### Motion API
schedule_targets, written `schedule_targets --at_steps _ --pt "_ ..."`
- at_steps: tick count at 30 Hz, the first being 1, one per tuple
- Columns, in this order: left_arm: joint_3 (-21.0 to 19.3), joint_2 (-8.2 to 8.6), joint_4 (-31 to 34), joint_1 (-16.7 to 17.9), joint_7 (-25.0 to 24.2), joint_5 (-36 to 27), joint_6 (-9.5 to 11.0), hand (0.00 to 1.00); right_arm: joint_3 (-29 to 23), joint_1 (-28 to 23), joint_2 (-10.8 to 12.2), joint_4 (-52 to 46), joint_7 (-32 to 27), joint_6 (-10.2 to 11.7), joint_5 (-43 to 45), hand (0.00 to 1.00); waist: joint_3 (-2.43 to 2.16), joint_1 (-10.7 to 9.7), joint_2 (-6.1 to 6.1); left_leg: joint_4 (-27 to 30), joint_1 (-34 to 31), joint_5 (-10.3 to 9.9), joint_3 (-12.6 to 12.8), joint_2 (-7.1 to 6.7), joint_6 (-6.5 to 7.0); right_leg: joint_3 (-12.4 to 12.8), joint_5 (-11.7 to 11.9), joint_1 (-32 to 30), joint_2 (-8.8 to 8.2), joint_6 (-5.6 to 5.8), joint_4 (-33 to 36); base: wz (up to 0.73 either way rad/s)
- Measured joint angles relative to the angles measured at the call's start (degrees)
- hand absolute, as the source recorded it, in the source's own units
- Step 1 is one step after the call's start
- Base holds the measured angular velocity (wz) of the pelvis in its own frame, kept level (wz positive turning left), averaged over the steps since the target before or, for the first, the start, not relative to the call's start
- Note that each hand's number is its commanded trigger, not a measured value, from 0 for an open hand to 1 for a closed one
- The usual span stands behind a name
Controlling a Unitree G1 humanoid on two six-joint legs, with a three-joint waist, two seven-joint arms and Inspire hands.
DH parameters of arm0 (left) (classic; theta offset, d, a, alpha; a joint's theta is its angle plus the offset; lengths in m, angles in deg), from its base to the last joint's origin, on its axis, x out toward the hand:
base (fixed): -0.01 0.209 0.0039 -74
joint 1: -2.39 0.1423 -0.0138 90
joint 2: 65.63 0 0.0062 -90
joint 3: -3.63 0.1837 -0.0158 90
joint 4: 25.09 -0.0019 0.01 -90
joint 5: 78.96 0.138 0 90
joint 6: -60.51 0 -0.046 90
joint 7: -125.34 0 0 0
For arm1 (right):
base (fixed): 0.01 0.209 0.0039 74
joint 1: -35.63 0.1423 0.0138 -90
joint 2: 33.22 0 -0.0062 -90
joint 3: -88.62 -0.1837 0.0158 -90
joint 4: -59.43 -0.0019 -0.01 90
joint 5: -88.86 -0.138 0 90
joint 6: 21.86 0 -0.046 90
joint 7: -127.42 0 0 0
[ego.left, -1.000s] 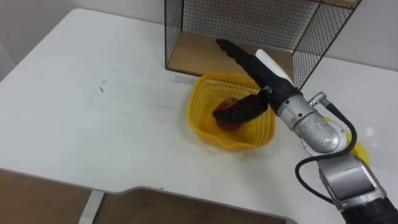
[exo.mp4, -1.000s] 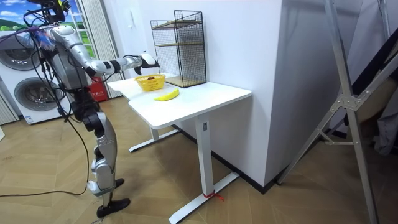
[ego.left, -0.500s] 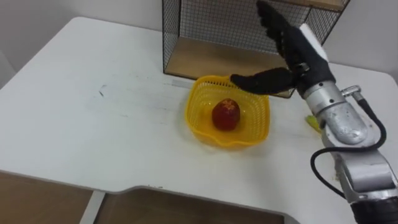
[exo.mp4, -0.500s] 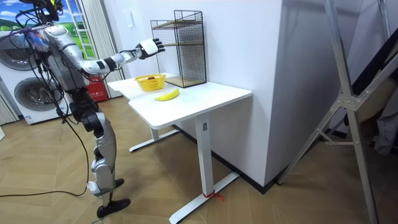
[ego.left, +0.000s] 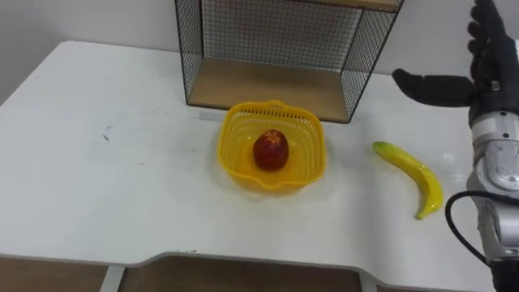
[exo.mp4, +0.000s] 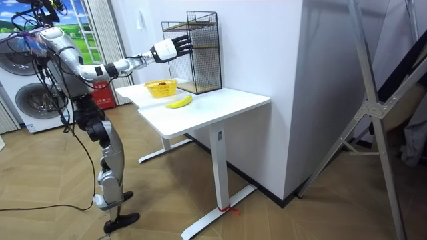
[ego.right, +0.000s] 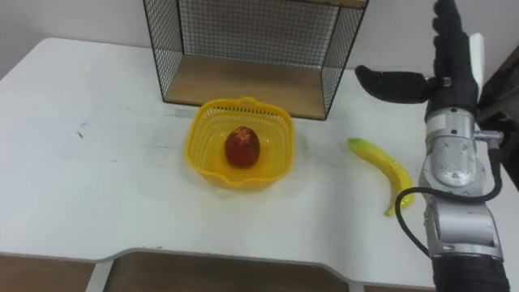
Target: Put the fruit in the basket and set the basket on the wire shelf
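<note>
Hovering with right hand spread and empty; best to drop onto banana below, gripping mid-length.

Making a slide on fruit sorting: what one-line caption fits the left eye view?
Apple in the yellow basket, banana on the table, right hand raised open.

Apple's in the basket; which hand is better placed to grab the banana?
Right. The right hand hovers open above the table near the banana, which lies on the robot's right of the basket.
</note>
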Motion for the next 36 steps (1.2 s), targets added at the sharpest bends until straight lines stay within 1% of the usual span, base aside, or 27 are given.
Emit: schedule_targets --at_steps 2,5,7,10,12,16,19,25,27,32,35,36 --pt "0.0 0.0 0.0 0.1 0.0 0.0 -0.1 0.0 0.0 -0.1 -0.1 1.0 -0.2 -0.1 -0.1 0.0 0.07 -0.2 -0.17 0.0 0.1 0.0 0.1 0.03 0.0 0.1 0.0 0.0 0.01 0.0 0.0 -0.03" --pt "0.0 -0.04 0.0 0.1 0.0 0.0 0.0 0.0 0.0 -0.6 -0.4 2.9 -0.4 -0.2 -0.1 0.0 0.29 -0.6 -0.87 0.0 0.1 0.0 0.2 0.03 0.0 0.1 0.0 -0.1 0.0 0.0 0.0 0.0" --pt "0.0 -0.03 0.0 0.4 0.0 0.0 0.0 0.0 0.0 -1.3 -0.4 4.5 -0.5 -0.3 -0.7 0.0 0.07 -1.3 -1.26 0.0 0.1 0.0 0.2 0.0 0.0 0.1 0.0 0.1 -0.02 0.0 0.0 0.0" --pt "0.0 -0.04 0.0 0.4 0.0 0.0 0.0 0.0 0.0 -2.3 -0.4 4.7 -0.6 -0.5 -1.1 0.0 0.06 -1.6 -1.28 -0.1 0.0 0.0 0.3 -0.01 0.01 0.2 0.0 0.0 -0.06 0.0 0.0 0.0" --pt "-0.4 -0.07 0.0 0.4 0.0 0.0 0.0 0.0 -0.1 -2.5 -0.4 6.6 -0.5 -0.5 -2.1 0.0 0.07 -1.8 -1.25 -0.1 0.1 0.0 0.4 0.02 0.0 0.3 0.0 0.0 -0.04 0.0 0.0 -0.02" --pt "-0.5 -0.09 0.1 0.4 -0.2 -0.1 0.0 0.0 0.0 -2.5 -0.6 9.8 0.4 -0.6 -3.1 0.0 0.21 -1.7 -0.98 -0.1 0.0 0.0 0.6 0.06 0.0 0.4 0.0 0.0 -0.01 0.0 0.0 -0.01" --pt "-0.5 -0.08 0.1 0.4 -0.3 -0.1 -0.1 0.0 0.1 -2.5 -0.9 13.3 1.8 -0.8 -2.4 0.0 0.19 -1.5 -0.97 -0.1 0.0 0.0 0.6 0.08 0.0 0.2 0.0 -0.1 -0.01 0.0 0.0 0.0" --pt "-0.7 -0.07 0.8 0.6 -0.3 0.0 -0.3 0.0 0.1 -2.5 -1.8 15.1 4.7 -1.7 -0.8 0.0 0.17 -1.5 -0.98 -0.1 -0.2 0.0 0.6 0.09 0.0 0.1 0.0 -0.6 -0.02 0.0 0.1 0.0" --pt "-1.3 -0.07 0.8 0.6 -0.3 0.0 -0.3 0.0 0.1 -2.5 -1.9 15.1 6.8 -1.9 1.0 0.0 0.16 -1.5 -0.99 -0.1 -0.2 0.0 0.6 0.09 0.0 0.2 0.0 -0.6 -0.02 0.0 0.1 0.0" --pt "-2.8 -0.02 1.1 0.6 -0.4 0.0 -0.3 0.0 0.1 -2.5 -2.2 15.1 10.3 -1.9 1.3 0.0 0.12 -1.4 -1.13 -0.2 0.3 0.0 0.6 0.08 0.0 0.2 0.0 -0.1 -0.03 0.0 -0.1 0.0" --pt "-3.0 -0.07 1.3 0.6 -0.6 0.0 -0.4 0.0 0.5 -2.5 -2.7 17.0 12.7 -2.0 1.1 0.0 0.12 -1.2 -1.23 -0.2 0.8 0.0 0.6 0.12 0.0 0.1 0.0 0.0 -0.03 0.0 0.0 0.0" --pt "-3.0 -0.09 1.6 0.6 -0.9 0.0 -0.5 0.0 0.7 -2.6 -2.8 17.8 13.9 -2.6 1.2 0.0 0.1 -1.1 -1.29 -0.2 0.9 0.0 0.6 0.17 0.0 0.1 0.0 0.0 -0.02 0.0 0.0 0.0"
